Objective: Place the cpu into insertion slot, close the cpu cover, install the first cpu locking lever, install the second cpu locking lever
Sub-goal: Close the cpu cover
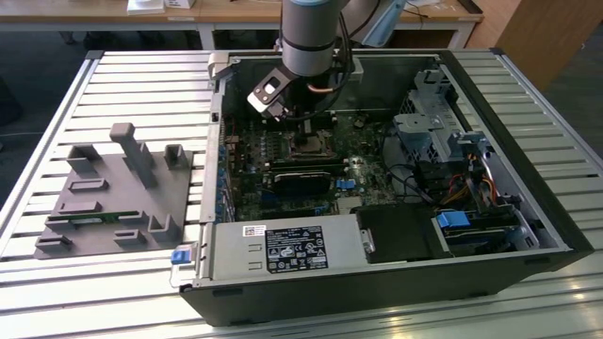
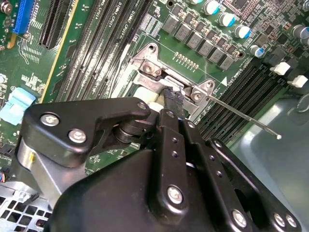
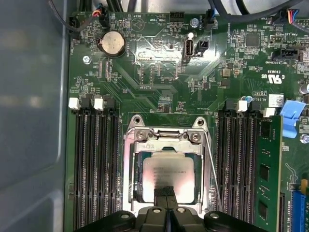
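Two fingers of my claw [image 3: 166, 193] sit pinched together, empty, at the edge of the cover [image 3: 166, 146] above the chip [image 3: 166, 169] in its socket [image 3: 138, 181] at the middle of the board [image 3: 159, 72], so I press squarely, avoiding the loose lever [image 3: 213, 169].

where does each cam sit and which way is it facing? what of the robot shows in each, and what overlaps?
Exterior view: off the arm, high up, looking down into the open computer case on the slatted table; shows the arm and gripper.
First wrist view: on the arm, facing straight down at the motherboard; gripper over the cpu.
Second wrist view: on the arm, looking obliquely past the gripper's black body to its tip.
Shared: all three views show the gripper above the motherboard.
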`<state>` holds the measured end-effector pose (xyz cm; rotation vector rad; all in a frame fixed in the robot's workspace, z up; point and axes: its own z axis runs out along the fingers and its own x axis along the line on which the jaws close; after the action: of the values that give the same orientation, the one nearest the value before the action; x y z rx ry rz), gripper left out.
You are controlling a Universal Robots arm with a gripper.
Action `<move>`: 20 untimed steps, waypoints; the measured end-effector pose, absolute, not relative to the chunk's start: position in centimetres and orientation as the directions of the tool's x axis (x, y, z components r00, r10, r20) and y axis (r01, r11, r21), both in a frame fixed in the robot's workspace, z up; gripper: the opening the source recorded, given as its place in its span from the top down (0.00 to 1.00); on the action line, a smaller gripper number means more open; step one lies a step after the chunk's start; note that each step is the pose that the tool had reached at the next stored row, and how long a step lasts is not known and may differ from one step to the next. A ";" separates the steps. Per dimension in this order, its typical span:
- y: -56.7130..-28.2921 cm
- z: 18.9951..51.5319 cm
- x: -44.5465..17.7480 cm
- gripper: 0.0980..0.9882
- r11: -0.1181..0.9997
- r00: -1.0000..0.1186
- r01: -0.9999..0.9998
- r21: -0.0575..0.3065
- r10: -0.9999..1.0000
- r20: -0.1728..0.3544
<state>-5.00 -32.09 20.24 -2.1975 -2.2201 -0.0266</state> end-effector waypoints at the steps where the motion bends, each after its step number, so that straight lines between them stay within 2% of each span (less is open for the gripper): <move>1: -32.1 20.2 -5.0 0.99 0.010 -0.010 1.000 -0.001 1.000 0.025; 20: -31.9 20.5 -4.7 0.99 0.010 -0.010 1.000 -0.001 1.000 0.025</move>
<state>-4.68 -31.94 20.54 -2.1973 -2.2197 -0.0258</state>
